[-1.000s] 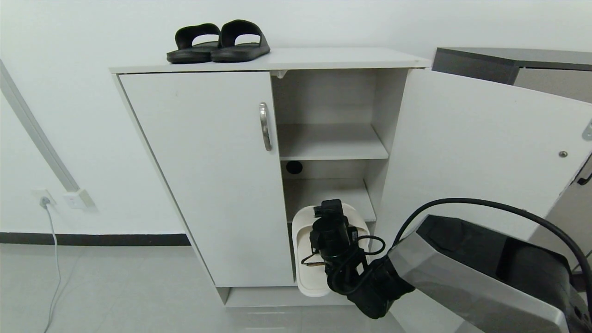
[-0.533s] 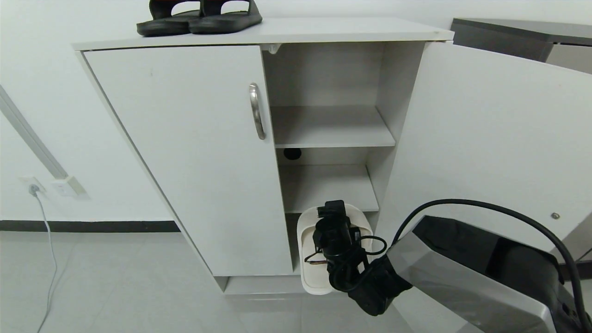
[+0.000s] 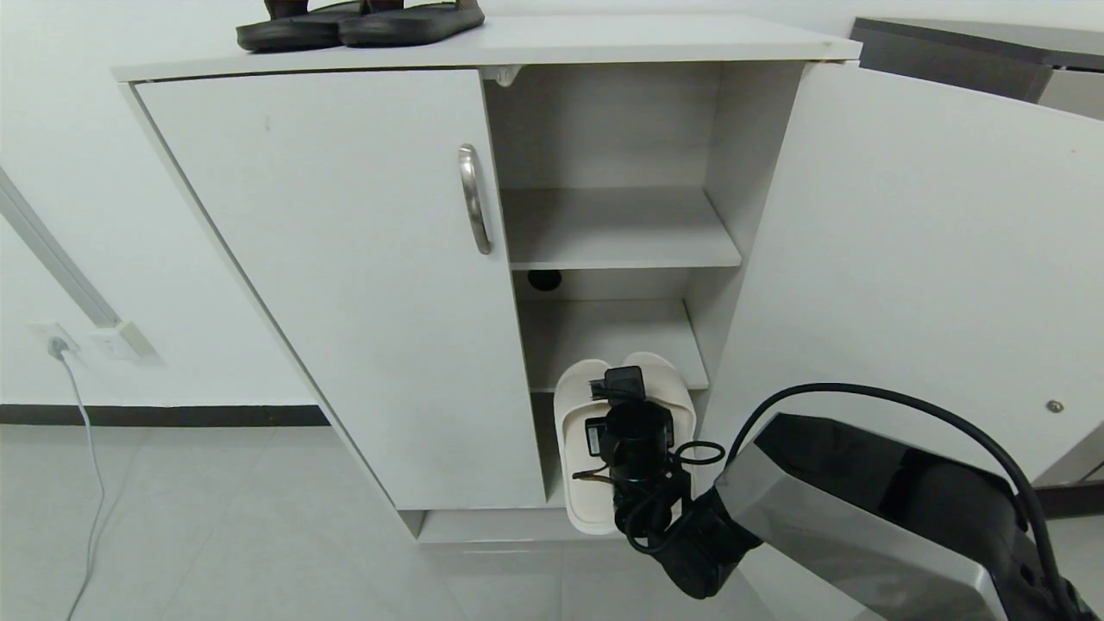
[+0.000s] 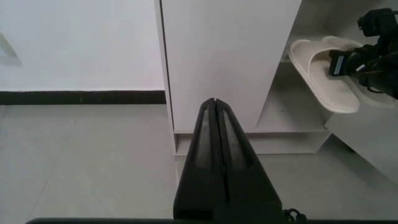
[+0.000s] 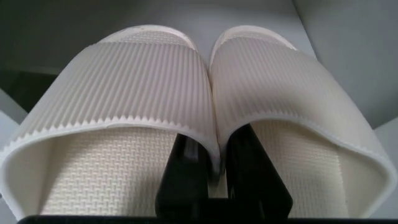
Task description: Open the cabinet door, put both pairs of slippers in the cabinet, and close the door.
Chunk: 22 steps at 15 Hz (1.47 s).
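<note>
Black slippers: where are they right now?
In the head view, the black slippers sit on the cabinet top, at its left end, above the closed door.

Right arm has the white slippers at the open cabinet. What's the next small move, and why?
Probably ease the right gripper forward, into the cabinet. It is shut on the white slippers, whose toes point at the open side while the heels hang out beyond the front edge.
</note>
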Tool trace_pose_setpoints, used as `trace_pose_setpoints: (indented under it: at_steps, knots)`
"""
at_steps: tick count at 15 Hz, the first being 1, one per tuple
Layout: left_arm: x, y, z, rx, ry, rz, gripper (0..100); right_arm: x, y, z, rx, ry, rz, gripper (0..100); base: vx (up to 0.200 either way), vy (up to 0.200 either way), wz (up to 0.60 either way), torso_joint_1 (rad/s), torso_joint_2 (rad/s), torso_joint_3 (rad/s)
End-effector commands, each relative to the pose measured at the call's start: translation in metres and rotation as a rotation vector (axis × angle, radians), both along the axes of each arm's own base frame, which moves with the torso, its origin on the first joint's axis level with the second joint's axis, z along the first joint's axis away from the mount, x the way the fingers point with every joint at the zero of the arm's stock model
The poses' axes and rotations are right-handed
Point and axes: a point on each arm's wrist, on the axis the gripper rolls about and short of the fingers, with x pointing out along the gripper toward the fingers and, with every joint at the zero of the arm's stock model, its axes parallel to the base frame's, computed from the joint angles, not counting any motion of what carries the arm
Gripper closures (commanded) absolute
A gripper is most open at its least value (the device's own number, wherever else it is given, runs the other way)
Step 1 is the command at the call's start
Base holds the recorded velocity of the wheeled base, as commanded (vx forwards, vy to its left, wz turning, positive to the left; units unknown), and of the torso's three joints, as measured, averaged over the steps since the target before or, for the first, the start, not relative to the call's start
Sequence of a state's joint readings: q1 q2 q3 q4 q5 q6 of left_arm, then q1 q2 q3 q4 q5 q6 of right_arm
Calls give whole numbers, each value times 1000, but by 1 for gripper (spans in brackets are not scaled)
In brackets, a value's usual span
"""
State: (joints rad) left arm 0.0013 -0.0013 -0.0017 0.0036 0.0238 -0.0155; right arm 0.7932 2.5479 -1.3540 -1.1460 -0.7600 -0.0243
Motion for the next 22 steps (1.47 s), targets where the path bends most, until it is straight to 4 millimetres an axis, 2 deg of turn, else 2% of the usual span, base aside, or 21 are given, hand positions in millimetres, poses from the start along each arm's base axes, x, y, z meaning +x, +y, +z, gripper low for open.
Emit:
trace_pose_setpoints:
  at_steps: [1, 3, 12, 13, 17, 22]
  knots:
    - [0, 0, 0, 0, 2, 1, 100, 1, -1, -3, -5, 5, -3, 100, 0, 0, 0, 0, 0, 0]
    - [0, 0, 0, 0, 2, 1, 100, 2, -2, -3, -7, 5, -6, 100, 0, 0, 0, 0, 0, 0]
    - [0, 0, 0, -1, 1, 3, 100, 0, 1, 0, 8, -3, 2, 100, 200, 0, 0, 2, 1, 1]
    - [0, 0, 0, 0, 2, 1, 100, 2, 1, -1, 7, -2, -1, 100, 0, 0, 0, 0, 0, 0]
    - [0, 0, 0, -3, 2, 4, 100, 21, -4, 11, 12, -8, -35, 100, 0, 0, 0, 0, 0, 0]
    - [0, 0, 0, -4, 2, 7, 100, 50, 4, 19, 15, 34, -59, 100, 0, 0, 0, 0, 0, 0]
